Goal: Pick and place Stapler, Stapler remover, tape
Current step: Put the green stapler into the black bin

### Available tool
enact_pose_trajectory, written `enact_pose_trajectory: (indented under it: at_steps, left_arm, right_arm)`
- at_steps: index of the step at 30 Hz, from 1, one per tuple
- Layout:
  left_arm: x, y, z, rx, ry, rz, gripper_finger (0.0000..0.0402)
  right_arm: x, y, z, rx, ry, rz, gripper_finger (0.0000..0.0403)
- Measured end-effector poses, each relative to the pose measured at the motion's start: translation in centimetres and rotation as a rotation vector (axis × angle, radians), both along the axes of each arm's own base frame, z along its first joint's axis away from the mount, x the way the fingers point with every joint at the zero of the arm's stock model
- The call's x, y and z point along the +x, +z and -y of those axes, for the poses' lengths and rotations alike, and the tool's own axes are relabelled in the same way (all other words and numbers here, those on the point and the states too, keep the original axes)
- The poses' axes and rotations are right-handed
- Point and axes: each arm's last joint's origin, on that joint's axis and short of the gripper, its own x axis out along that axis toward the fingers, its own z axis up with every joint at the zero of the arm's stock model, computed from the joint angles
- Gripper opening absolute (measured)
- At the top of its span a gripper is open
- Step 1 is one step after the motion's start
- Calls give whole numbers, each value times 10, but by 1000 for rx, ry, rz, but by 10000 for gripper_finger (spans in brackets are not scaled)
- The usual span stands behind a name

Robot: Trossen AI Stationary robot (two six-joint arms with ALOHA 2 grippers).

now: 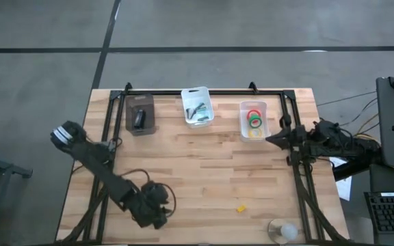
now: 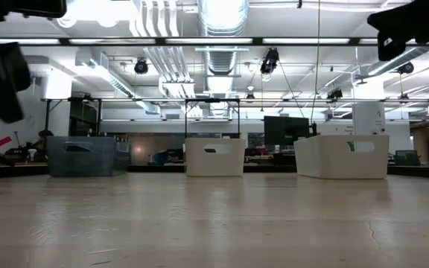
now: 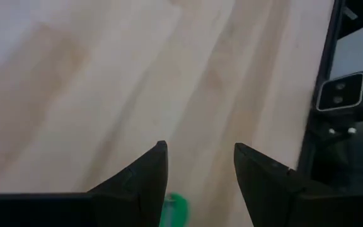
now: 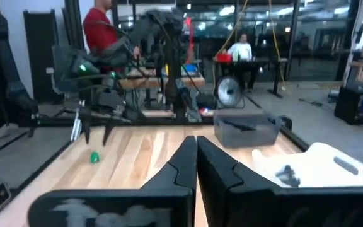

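Taking the far edge of the table in the high view as twelve o'clock, the tape lies stacked in the white bin at about one o'clock. The stapler sits in the dark bin at eleven, and the stapler remover in the middle bin at twelve. The right gripper waits just beside the tape bin's five o'clock corner with its jaws pressed together and nothing between them. It is by far the nearer arm to the rolls. The left gripper hangs low at seven o'clock with its jaws partly open and empty. A small green thing lies on the wood directly beneath its gap, closer to one finger. It is too small to identify or to give a long axis. If that piece is wanted next, I judge the left arm need only drop straight down. A yellow scrap lies loose at five o'clock, well apart from both arms.
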Motion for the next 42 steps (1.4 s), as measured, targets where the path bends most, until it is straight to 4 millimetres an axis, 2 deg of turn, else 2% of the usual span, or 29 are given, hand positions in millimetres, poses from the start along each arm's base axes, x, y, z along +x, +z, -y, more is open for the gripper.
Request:
enact_pose_trajectory:
  at_steps: [3, 7, 12, 16, 19, 23, 27, 38, 42]
  left_arm:
    - [10, -5, 13, -13, -8, -40, 183]
    - [19, -16, 22, 62, -17, -153, 183]
    - [18, -15, 24, 159, 2, -360, 183]
    - [23, -2, 34, 101, 23, -327, 183]
    - [23, -6, 36, 81, 26, -358, 183]
    - [21, -14, 39, 11, 62, -441, 183]
    - [20, -24, 37, 33, 84, -467, 183]
    - [28, -47, 37, 87, 174, -464, 182]
    - [28, -47, 37, 60, 211, -479, 165]
  right_arm:
    - [-2, -3, 0, 2, 1, -2, 8]
    - [2, -17, 0, 64, 20, -44, 8]
    - [12, -39, 0, 188, 15, -138, 8]
    - [17, -56, 0, 184, 7, -203, 8]
    - [20, -68, 0, 188, 3, -248, 8]
    - [22, -70, 1, 191, -1, -256, 9]
    - [24, -73, 1, 191, -5, -276, 9]
    - [24, -73, 1, 191, -8, -280, 9]
    - [24, -73, 1, 191, -8, -280, 9]
